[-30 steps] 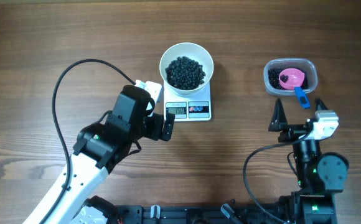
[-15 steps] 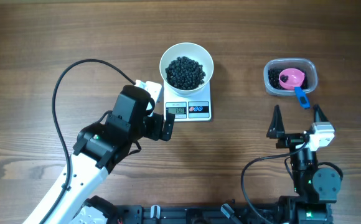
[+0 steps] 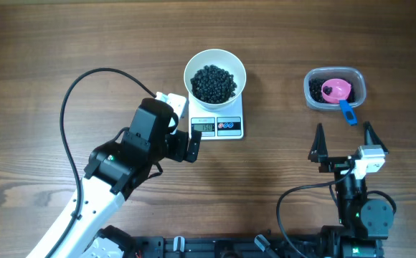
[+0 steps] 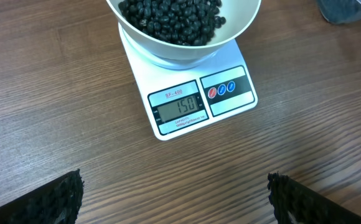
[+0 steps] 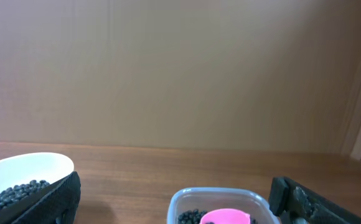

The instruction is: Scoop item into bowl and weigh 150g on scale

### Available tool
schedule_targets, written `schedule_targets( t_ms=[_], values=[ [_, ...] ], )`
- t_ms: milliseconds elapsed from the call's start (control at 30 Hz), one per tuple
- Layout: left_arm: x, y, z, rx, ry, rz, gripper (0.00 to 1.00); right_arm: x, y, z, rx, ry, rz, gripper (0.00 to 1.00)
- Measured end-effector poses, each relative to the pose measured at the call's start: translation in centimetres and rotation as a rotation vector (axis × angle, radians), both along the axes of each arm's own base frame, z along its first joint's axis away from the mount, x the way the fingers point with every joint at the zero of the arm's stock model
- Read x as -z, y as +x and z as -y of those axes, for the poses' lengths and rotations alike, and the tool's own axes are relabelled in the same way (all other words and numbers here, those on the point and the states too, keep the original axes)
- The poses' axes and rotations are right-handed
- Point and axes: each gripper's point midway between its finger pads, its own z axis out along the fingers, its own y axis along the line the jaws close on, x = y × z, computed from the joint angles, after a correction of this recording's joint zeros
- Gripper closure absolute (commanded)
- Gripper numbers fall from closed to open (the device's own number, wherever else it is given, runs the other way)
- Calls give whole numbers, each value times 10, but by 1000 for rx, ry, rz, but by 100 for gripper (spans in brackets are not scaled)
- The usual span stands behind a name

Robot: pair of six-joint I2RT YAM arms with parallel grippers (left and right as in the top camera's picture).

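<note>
Black beans (image 3: 214, 83) fill the white bowl (image 3: 191, 66) on the scale (image 3: 229, 127), upper centre; the display (image 4: 179, 109) reads 150. The left fingers (image 4: 50, 200), spread wide and empty, hover just below the scale. The right fingers (image 3: 318, 140), equally wide and empty, hang lower right, below the tub (image 3: 361, 80).

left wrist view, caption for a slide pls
Bowl of black beans on the scale, display reading 150, left gripper open in front.

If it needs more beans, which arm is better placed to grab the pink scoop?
Right: the right gripper, open, faces the tub holding the scoop; the left gripper is by the scale.
</note>
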Motion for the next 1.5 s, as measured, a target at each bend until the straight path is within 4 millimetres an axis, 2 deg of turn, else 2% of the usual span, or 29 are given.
schedule_targets(
  t_ms=[100, 233, 533, 733, 1500],
  values=[
    [0, 0, 0, 0, 0, 0, 0, 0, -2, -1, -2, -7, 23, 0],
    [0, 0, 0, 0, 0, 0, 0, 14, 0, -1, -3, -6, -4, 0],
    [0, 0, 0, 0, 0, 0, 0, 31, 2, -1, -4, -3, -67, 0],
    [0, 0, 0, 0, 0, 0, 0, 55, 3, -1, -4, 1, -165, 0],
    [0, 0, 0, 0, 0, 0, 0, 56, 3, 0, -2, -3, -167, 0]
  ],
)
